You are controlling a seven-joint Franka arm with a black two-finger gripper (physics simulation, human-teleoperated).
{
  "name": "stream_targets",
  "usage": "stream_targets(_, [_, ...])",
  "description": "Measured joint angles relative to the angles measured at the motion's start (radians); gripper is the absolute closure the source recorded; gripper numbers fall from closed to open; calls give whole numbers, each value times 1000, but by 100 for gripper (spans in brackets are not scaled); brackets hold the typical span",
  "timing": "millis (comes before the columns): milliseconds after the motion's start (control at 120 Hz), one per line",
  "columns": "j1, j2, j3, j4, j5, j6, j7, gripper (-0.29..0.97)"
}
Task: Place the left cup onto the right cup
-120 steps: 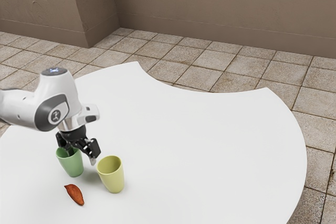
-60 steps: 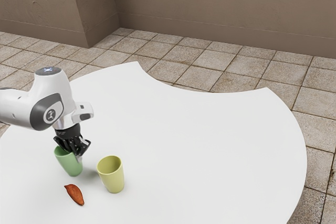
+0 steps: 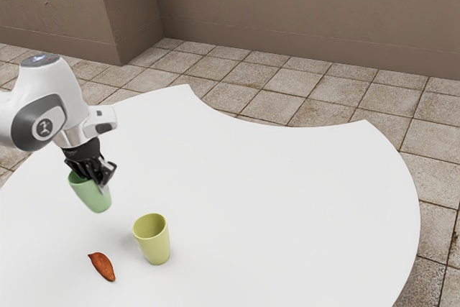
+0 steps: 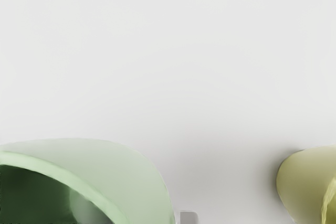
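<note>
The green cup hangs tilted above the white table, clear of its surface, with my gripper shut on its rim. The yellow-green cup stands upright on the table, lower and toward the exterior view's right of the held cup. In the wrist view the green cup looms blurred just under my hand, and the yellow-green cup shows at the edge beside it.
A small brown-orange object lies on the table near its front edge, below the held cup and to the left of the yellow-green cup. The table is round with a notch at its far side; tiled floor surrounds it.
My gripper closed on the green cup's rim and lifted it off the table, moving up and toward the exterior view's left. The yellow-green cup stayed put.
</note>
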Motion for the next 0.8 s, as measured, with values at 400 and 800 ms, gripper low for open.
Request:
stream_targets(400, [-14,-118,-208,49,-6,-234,0,76])
stream_targets(800, [-31,-12,-299,134,-96,-231,1,76])
